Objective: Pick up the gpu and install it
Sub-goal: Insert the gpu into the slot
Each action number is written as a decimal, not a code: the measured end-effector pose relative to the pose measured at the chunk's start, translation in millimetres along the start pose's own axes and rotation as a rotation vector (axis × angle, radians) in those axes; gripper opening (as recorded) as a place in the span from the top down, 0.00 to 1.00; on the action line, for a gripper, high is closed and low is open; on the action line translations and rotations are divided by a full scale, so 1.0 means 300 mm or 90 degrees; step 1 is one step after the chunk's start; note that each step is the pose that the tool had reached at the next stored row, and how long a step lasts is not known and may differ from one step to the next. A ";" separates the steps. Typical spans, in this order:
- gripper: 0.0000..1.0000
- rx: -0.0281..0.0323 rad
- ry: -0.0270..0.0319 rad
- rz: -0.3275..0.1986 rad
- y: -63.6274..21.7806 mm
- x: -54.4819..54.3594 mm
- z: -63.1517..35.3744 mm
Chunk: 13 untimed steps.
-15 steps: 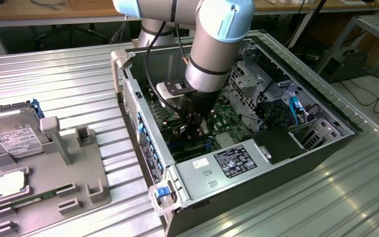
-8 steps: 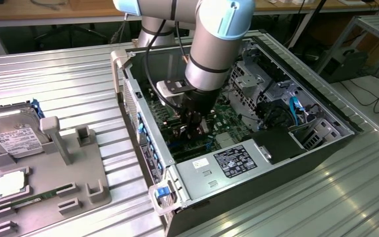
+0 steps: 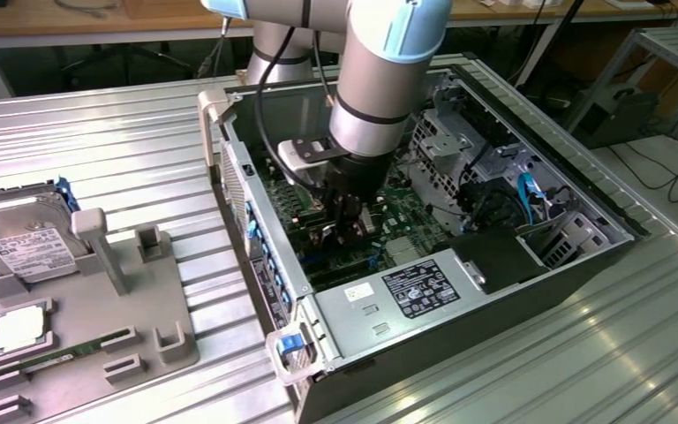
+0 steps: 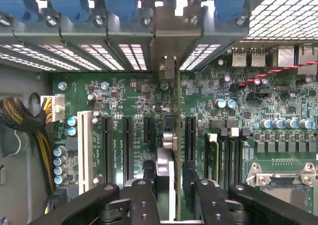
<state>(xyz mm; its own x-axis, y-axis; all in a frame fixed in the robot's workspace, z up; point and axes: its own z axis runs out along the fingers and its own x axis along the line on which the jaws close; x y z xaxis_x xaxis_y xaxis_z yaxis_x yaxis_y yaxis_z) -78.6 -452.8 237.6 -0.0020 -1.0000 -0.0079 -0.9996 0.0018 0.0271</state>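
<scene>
Progress: the pick-up part looks done. The gpu [image 4: 177,135] is already down inside the open pc case [image 3: 575,190], held edge-on over the motherboard [image 4: 124,93].

Claw state: the claw [image 4: 169,183] is pinching the gpu, one finger pressed on each flat side of the card.

Where the gpu is: right between the claw's fingers and running away from them toward the case's back wall, with its silver bracket [image 4: 169,68] at the far end up by the slot covers.

What's left: the seating. Honestly can't tell from this angle whether the card edge is already in a slot or just hovering over it, it's too edge-on. I'd guess it's lined up but not pushed home.

Expansion slots: I count three black slots [image 4: 108,148], one of them shorter, plus one white slot [image 4: 85,150] off to one side of the claw, and at least one more black one just on the other side.

Blue slot clips: a row along the back wall beyond the claw, cut off at the frame edge so no solid count.

On the table: outside the case, well away from the claw, one grey parts holder [image 3: 116,305].

In the holder: one hard drive [image 3: 27,247], one cpu-looking chip [image 3: 18,329], one green memory stick [image 3: 63,359].

Robot arms: one.
</scene>
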 end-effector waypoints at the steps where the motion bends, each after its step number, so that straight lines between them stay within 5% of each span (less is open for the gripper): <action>1: 0.64 0.0022 -0.0002 0.000 0.001 0.000 0.000; 8: 0.64 0.0123 -0.0001 0.000 0.013 -0.001 -0.001; 13: 0.64 0.0123 0.0003 0.000 0.014 -0.001 -0.002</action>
<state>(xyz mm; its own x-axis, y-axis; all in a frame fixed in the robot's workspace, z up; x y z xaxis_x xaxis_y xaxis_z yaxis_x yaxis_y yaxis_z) -82.7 -452.5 238.3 -0.0018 -1.0000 -0.0075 -1.0000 0.0017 0.0078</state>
